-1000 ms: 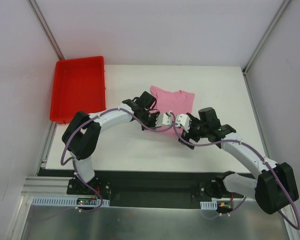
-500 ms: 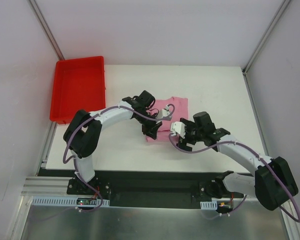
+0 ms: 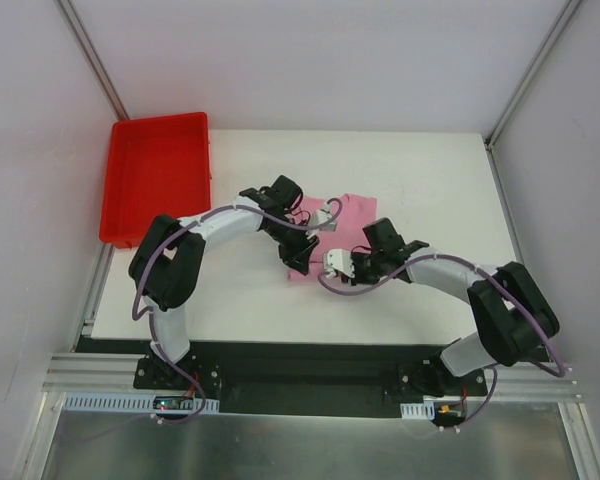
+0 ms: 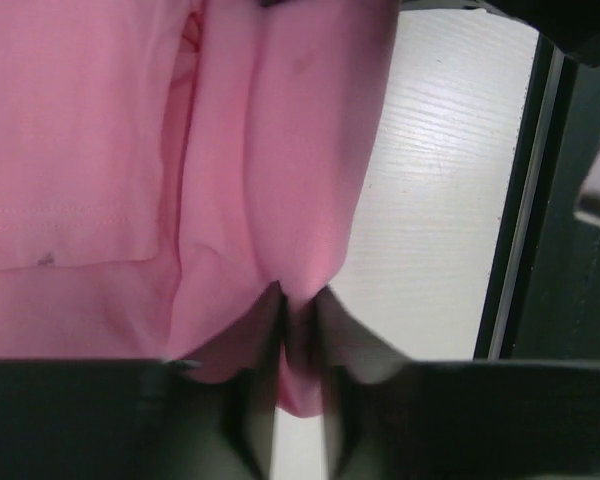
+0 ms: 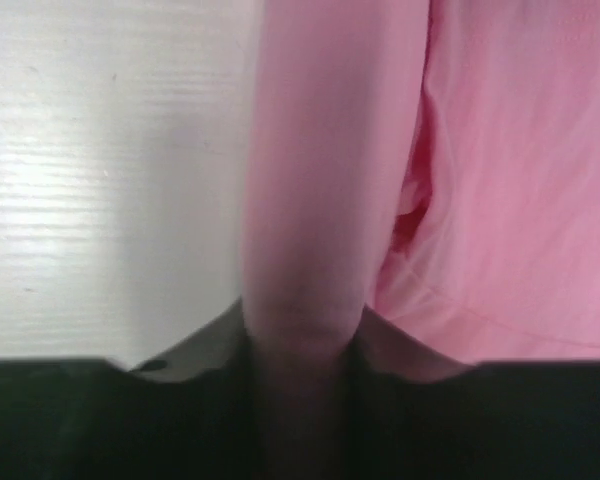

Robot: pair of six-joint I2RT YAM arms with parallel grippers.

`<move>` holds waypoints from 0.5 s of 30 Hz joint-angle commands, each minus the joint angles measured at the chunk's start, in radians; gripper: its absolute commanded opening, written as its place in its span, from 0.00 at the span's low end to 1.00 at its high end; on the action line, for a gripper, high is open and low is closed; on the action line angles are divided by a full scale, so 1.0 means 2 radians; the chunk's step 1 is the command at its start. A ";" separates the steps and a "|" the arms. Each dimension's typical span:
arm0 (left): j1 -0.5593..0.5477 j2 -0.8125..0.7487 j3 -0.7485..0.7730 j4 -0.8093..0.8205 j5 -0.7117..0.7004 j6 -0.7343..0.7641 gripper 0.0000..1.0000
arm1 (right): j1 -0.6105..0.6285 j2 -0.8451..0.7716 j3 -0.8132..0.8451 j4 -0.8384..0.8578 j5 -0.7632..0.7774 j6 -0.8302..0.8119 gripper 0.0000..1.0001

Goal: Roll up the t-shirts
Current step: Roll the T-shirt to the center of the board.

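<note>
Left pincer (image 4: 300,300): almost closed. Its two fingertips nip a thin fold of the light-pink t-shirt (image 4: 80,150), and only a narrow sliver of cloth shows between them.
Cloth at the left pincer: the nipped fold runs straight ahead from the fingertips as a long, soft ridge. To the left of that ridge lies a flatter layer with a stitched hem across it. To the right is the bare white table (image 4: 440,200).
Right pincer (image 5: 300,325): partly closed. Its fingers press on both sides of a thick, rounded roll of the same shirt.
Cloth at the right pincer: the roll runs straight ahead from between the fingers. To its right is flatter pink cloth, with a shadowed crease where the two meet. To its left is bare table.
T-shirt from above: a flat, folded rectangle in the middle of the table, its near edge being rolled up, under and between the two pincers. A flat pink corner shows beyond the right pincer, and a pink strip shows on the near side below the left wrist.
Pincers to each other: close together over the shirt, with the left one farther from the arm bases and the right one nearer.
Red tray (image 3: 155,185): well apart, far to the left of the left pincer, at the table's far left edge.
</note>
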 commanded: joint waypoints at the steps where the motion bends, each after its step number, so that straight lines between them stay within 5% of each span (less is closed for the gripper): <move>1: 0.019 -0.014 0.022 -0.003 -0.004 -0.023 0.27 | -0.007 0.029 0.068 -0.107 -0.037 -0.043 0.18; 3: 0.029 -0.038 0.024 0.011 -0.038 -0.046 0.34 | -0.021 0.040 0.103 -0.165 -0.075 -0.059 0.12; 10: 0.070 -0.143 0.015 0.056 -0.191 -0.046 0.53 | -0.072 0.203 0.347 -0.587 -0.148 -0.156 0.07; 15: 0.047 -0.216 -0.034 0.075 -0.233 -0.014 0.60 | -0.117 0.369 0.482 -0.743 -0.194 -0.148 0.06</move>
